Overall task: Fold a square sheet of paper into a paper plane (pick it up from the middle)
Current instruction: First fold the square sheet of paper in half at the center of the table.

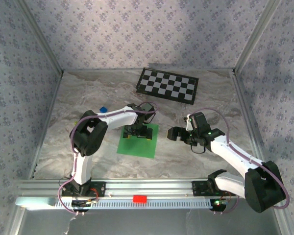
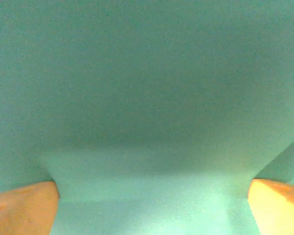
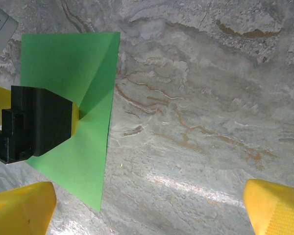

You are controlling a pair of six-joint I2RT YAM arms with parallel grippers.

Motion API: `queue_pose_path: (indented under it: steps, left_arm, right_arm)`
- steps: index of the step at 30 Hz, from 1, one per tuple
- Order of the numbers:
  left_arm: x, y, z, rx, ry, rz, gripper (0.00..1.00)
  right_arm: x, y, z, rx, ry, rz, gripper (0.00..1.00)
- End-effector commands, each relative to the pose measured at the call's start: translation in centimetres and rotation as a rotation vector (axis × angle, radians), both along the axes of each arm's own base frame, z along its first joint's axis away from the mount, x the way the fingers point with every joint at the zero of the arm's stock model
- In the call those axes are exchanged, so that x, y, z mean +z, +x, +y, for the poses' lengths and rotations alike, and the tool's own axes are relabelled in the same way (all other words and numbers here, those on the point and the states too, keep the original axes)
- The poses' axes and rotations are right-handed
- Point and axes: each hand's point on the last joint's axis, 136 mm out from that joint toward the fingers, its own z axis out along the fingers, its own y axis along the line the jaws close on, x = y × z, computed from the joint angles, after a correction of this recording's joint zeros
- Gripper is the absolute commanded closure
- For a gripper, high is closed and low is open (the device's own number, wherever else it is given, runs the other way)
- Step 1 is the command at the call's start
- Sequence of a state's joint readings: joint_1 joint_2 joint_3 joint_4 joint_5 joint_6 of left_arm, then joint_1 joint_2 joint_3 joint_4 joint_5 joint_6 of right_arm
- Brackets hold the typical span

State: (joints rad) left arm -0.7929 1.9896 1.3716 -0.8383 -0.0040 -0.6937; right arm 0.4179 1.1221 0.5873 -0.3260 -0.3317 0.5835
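The left gripper (image 1: 138, 134) is spread wide over the square sheet of paper (image 1: 137, 148). Its orange fingertips (image 2: 20, 208) sit far apart, with the flat green sheet directly beneath and between them — nothing is pinched. The right gripper (image 1: 175, 133) is also wide open and hangs above the bare marble table (image 3: 196, 98). The sheet lies off to its left — near its yellow fingertips (image 3: 277, 208) but apart from them.
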Motion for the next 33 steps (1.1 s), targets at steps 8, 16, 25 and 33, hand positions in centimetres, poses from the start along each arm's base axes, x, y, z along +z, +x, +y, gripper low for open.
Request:
queue_pose_path:
  steps: [8,16,25,33]
  left_arm:
    - [-3.6,-1.9,0.7,0.026,0.036,0.083,0.04]
    - [-2.7,-1.4,0.2,0.026,0.006,0.055,0.10]
    - [-0.2,-0.1,-0.9,0.030,-0.055,-0.034,0.28]
    - [2.2,0.6,-2.0,0.050,-0.139,-0.110,0.46]
  right_arm:
    - [0.4,0.3,-0.3,-0.027,-0.017,0.003,0.00]
    - [0.3,0.3,-0.5,-0.034,-0.026,0.007,0.00]
    - [-0.7,0.5,-3.9,-0.217,-0.136,0.067,0.00]
    - [-0.3,0.4,-5.4,-0.296,-0.096,0.056,0.00]
